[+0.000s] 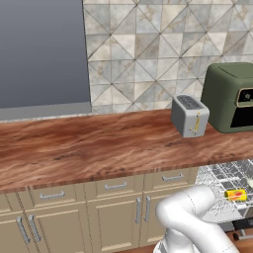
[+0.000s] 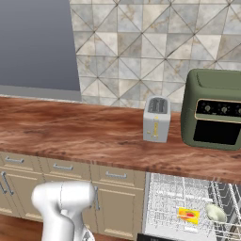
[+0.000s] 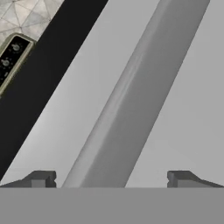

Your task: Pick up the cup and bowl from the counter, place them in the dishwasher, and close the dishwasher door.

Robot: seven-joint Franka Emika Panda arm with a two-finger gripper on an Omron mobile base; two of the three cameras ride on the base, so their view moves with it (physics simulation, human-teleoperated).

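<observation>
The yellow cup (image 2: pixel 188 215) with its red-orange part lies on the white wire rack of the open dishwasher (image 2: pixel 164 200), and the pale bowl (image 2: pixel 215 212) sits just right of it. The cup (image 1: pixel 235 195) also shows in the left base view, in the rack under the counter (image 1: pixel 99 148). In the hand view my gripper (image 3: pixel 109 179) is open, fingertips (image 3: pixel 41 178) wide apart, close up against the grey dishwasher door (image 3: pixel 188 109). Its bar handle (image 3: pixel 131 109) runs diagonally between the fingers. Nothing is held.
A silver toaster (image 2: pixel 156 118) and a dark green oven (image 2: pixel 214 109) stand on the counter (image 2: pixel 70 132) above the dishwasher. Beige cabinets with silver handles (image 1: pixel 116 197) run to the left. My white arm (image 1: pixel 190 217) reaches low in front of them.
</observation>
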